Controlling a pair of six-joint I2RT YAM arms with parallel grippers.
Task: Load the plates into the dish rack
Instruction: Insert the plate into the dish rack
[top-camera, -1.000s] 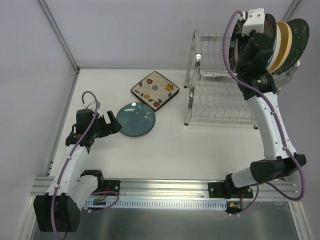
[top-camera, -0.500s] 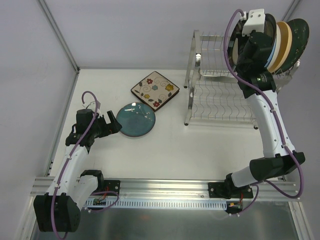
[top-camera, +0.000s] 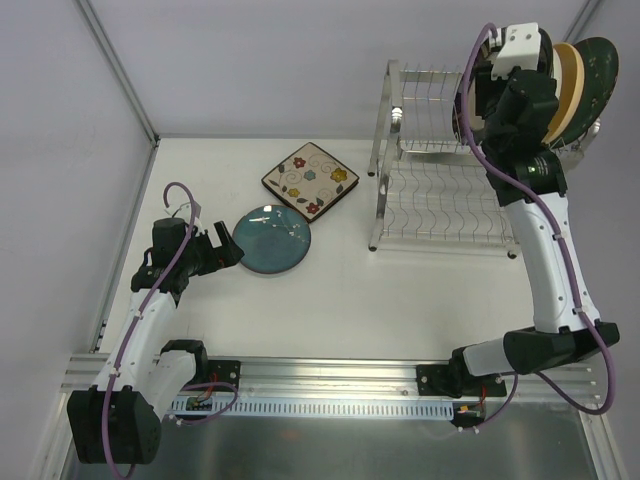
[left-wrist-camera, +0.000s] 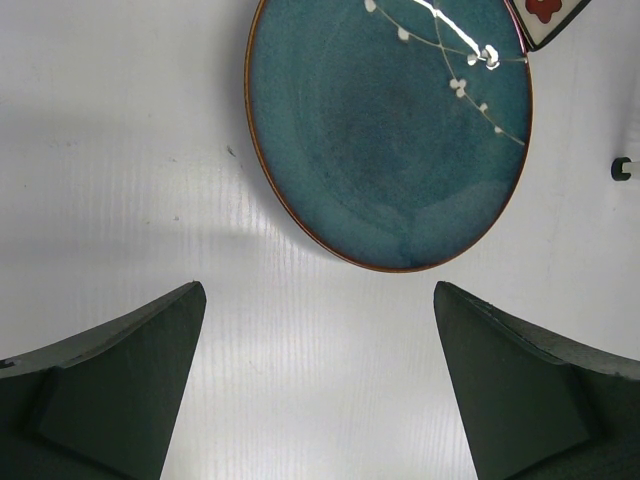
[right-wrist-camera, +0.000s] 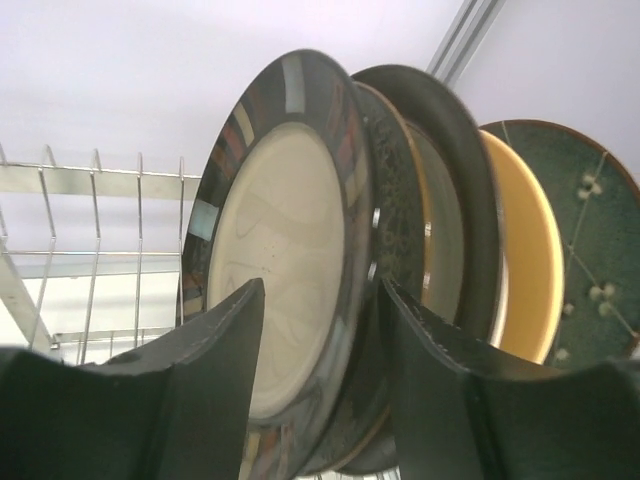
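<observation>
Your right gripper (right-wrist-camera: 322, 300) has eased apart. Nearest you, your left gripper (left-wrist-camera: 318, 290) hangs wide open, short of the teal plate (left-wrist-camera: 390, 130) flat on the table (left-wrist-camera: 120, 150); farther off, the right fingers (right-wrist-camera: 215, 370) straddle, released, the band-rimmed plate (right-wrist-camera: 290, 260) upright in the dish rack (top-camera: 435, 205)

The left arm folds low at the near left, elbow bent, its left end effector (top-camera: 230, 246) spread fully wide and pointing right. The right arm stretches tall and far, its right end effector (right-wrist-camera: 322, 300) raised high with fingers partly apart.
</observation>
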